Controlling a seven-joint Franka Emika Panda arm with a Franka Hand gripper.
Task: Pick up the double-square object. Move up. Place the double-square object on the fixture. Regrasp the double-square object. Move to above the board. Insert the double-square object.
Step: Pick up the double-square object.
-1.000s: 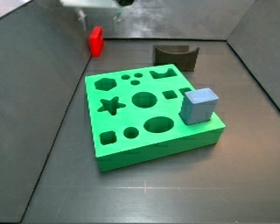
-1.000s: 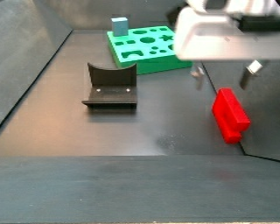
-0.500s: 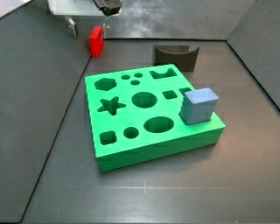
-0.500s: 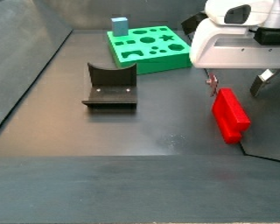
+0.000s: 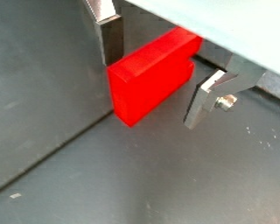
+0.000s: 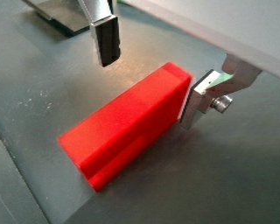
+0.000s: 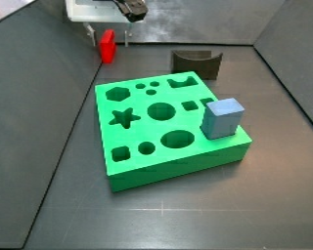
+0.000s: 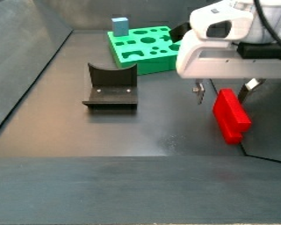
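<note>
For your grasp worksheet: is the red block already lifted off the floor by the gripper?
No: the red block rests on the floor, the open gripper straddling it.

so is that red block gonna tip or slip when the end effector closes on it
The double-square object looks like rigid plastic with flat sides, so it probably grips squarely. It looks smooth, maybe slippery. The end effector straddles one end, jaws open, so it may pivot.

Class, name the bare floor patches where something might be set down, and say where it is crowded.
Free: the floor between the fixture and the double-square object, and in front of the board. Crowded: around the gripper straddling the red piece, and the board corner holding the grey-blue cube.
</note>
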